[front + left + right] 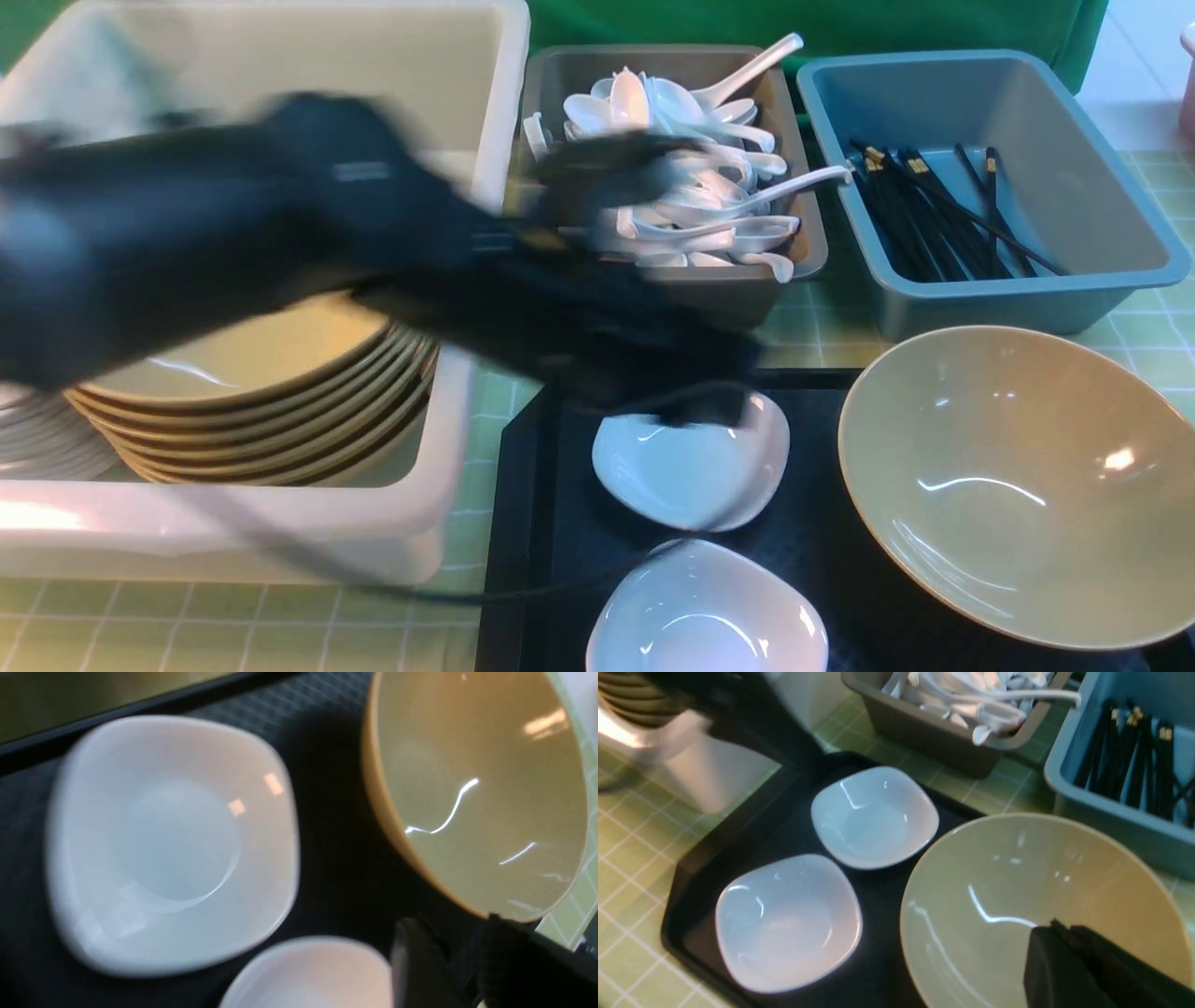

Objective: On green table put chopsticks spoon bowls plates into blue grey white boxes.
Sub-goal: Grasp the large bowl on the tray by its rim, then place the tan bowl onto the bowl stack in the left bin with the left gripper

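A large beige bowl [1008, 485] and two white square dishes [691, 467] [705, 616] sit on a black tray [513, 523]. My left arm is blurred and reaches across from the left. Its gripper [686, 397] hovers over the farther dish. In the left wrist view the left gripper [460, 947] is open and empty, between the beige bowl [481, 793] and a dish [173, 844]. My right gripper [1052, 928] is shut and empty above the beige bowl [1017, 882]. It does not show in the front view.
The white box [495, 93] at the left holds a stack of beige plates [261, 392]. The grey box [728, 299] is full of white spoons [691, 177]. The blue box [990, 308] holds black chopsticks [934, 215]. The table has a green grid cloth [822, 327].
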You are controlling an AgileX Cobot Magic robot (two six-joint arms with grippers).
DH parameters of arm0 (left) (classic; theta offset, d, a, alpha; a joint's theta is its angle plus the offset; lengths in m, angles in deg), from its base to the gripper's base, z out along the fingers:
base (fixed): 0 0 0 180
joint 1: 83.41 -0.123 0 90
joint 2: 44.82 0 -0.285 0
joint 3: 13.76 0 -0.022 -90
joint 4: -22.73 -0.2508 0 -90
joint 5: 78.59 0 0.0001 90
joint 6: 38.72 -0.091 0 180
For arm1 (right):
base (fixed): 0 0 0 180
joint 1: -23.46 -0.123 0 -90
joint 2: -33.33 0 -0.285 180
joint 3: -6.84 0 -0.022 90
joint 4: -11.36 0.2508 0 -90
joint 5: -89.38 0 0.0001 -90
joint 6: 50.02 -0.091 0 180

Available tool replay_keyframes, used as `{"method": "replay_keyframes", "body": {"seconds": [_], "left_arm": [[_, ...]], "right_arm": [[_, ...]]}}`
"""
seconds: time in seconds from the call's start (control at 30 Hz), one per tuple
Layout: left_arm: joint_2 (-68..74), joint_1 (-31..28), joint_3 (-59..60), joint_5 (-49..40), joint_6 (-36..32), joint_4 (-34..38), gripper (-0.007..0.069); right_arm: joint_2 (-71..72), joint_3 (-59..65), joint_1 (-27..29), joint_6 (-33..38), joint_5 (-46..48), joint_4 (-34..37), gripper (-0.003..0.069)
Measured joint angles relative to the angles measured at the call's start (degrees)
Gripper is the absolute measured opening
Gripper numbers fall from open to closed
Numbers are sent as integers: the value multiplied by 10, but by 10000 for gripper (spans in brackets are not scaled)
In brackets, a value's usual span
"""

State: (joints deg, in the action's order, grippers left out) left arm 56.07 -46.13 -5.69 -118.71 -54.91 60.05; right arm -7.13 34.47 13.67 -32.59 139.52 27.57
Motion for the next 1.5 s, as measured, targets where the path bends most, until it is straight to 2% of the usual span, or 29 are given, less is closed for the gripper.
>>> {"method": "replay_keyframes", "body": {"seconds": [0.07,0.17,0.37,0.47,0.53,0.57,0.6,0.67,0.73,0.87,1.03,1.17,1.23,1.27,1.4,1.5], "left_arm": [[78,24,-75,-21,0,-11,314],[157,29,-148,-43,12,-15,398],[287,22,-278,-88,30,-14,428],[317,22,-305,-98,30,-13,390],[337,20,-321,-106,30,-12,265],[338,19,-321,-107,31,-11,253],[340,17,-322,-110,32,-4,167],[340,10,-325,-118,33,11,58],[338,0,-328,-128,32,28,20],[325,-25,-327,-165,4,49,16],[243,-93,-327,-221,-10,74,16],[156,-157,-327,-255,-10,72,16],[86,-216,-323,-286,-9,51,16],[81,-226,-322,-288,-8,50,16],[-33,-371,-271,-309,8,19,16],[-104,-488,-183,-307,19,8,16]], "right_arm": [[0,1,0,-4,1,-1,22],[0,0,0,-4,1,-2,22],[0,0,0,-4,6,-3,25],[0,0,0,-3,9,-3,26],[0,0,0,-3,9,-4,27],[0,0,0,-3,9,-4,27],[0,0,0,-3,10,-4,29],[0,0,0,-3,10,-4,31],[0,0,-4,2,10,-3,35],[-4,-2,-31,48,11,5,38],[-68,-59,-63,95,12,29,43],[-117,-95,-68,169,-11,105,46],[-155,-107,-68,249,-33,188,47],[-158,-108,-68,249,-33,188,47],[-217,-110,-68,336,-52,294,47],[-253,-110,-68,356,-56,322,47]]}}
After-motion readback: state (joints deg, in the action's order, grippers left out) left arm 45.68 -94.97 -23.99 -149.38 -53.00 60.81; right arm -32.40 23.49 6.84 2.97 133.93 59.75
